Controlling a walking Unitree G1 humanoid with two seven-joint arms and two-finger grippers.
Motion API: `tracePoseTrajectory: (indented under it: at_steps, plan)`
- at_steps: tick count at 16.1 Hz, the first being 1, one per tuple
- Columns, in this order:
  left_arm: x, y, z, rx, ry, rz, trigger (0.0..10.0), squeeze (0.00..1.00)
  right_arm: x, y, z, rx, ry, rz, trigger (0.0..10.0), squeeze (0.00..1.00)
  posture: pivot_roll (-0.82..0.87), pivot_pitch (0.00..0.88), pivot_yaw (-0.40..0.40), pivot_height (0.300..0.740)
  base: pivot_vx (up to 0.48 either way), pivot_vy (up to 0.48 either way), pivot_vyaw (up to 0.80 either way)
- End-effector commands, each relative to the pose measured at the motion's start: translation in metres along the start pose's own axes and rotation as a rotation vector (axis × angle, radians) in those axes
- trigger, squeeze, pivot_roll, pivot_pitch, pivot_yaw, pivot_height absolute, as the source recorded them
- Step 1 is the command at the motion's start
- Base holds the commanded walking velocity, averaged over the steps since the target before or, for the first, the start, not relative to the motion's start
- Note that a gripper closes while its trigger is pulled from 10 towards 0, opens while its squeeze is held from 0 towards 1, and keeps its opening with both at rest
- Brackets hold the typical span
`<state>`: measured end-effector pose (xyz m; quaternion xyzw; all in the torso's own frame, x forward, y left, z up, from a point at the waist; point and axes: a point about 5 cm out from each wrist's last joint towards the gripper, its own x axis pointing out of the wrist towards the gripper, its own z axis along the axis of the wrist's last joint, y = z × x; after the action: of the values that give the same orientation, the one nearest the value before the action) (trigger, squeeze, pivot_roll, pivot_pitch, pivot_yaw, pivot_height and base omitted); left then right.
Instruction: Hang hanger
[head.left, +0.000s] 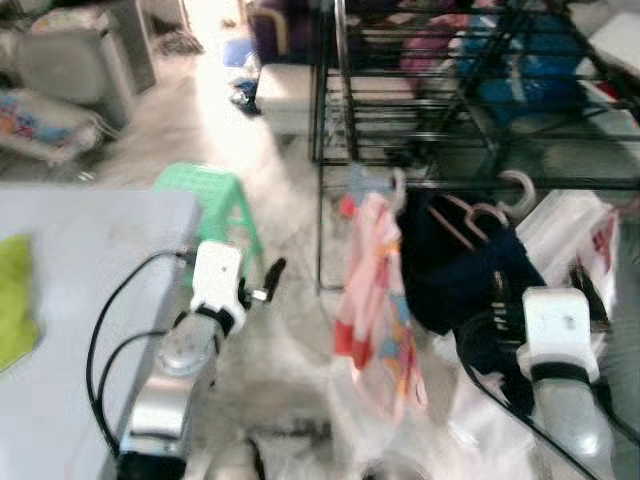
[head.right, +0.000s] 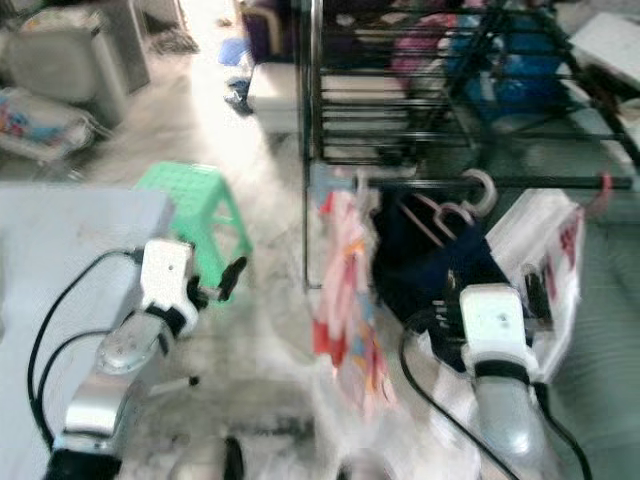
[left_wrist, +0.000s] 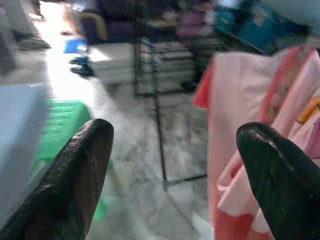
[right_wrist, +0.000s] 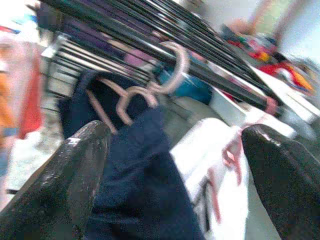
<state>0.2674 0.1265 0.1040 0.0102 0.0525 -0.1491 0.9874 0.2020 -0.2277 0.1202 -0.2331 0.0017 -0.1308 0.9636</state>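
Two head cameras look down and forward at the black rack (head.left: 470, 90). Each wrist camera looks along its claw, close to the hanging clothes (right_wrist: 135, 165).

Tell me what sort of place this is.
Probably a home's laundry or drying area: a black wire drying rack has a pink garment and a dark garment on a pink hanger hooked over its rail, with a green plastic stool nearby.

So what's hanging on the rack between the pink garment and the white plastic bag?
A dark navy garment on a pink hanger, seen in both eye views between the pink garment and the white plastic bag.
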Motion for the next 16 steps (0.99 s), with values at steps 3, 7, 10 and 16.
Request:
tracePoseTrajectory:
  at_steps: [3, 7, 10, 16]
  plan:
    - [-0.002, 0.002, -0.006, -0.01, 0.022, 0.01, 10.0, 0.0, 0.007, 0.001, 0.0, 0.004, 0.003, -0.005, 10.0, 0.0, -0.05, 0.02, 0.021, 0.74, 0.0, 0.0, 0.0]
    - [-0.001, 0.004, -0.001, -0.025, -0.007, -0.012, 10.0, 0.0, 0.016, -0.003, 0.0, 0.012, 0.005, -0.016, 10.0, 0.0, -0.05, 0.017, 0.022, 0.74, 0.0, 0.0, 0.0]
    - [-0.002, 0.003, 0.0, -0.043, -0.016, -0.032, 10.0, 0.0, 0.018, -0.007, -0.002, -0.004, 0.012, -0.034, 10.0, 0.0, -0.05, 0.018, 0.025, 0.74, 0.0, -0.311, 0.0]
    - [-0.001, 0.002, -0.001, -0.039, -0.015, -0.044, 10.0, 0.0, 0.024, -0.011, -0.005, 0.0, 0.021, -0.048, 10.0, 0.0, -0.05, 0.016, 0.025, 0.74, 0.0, -0.48, 0.0]
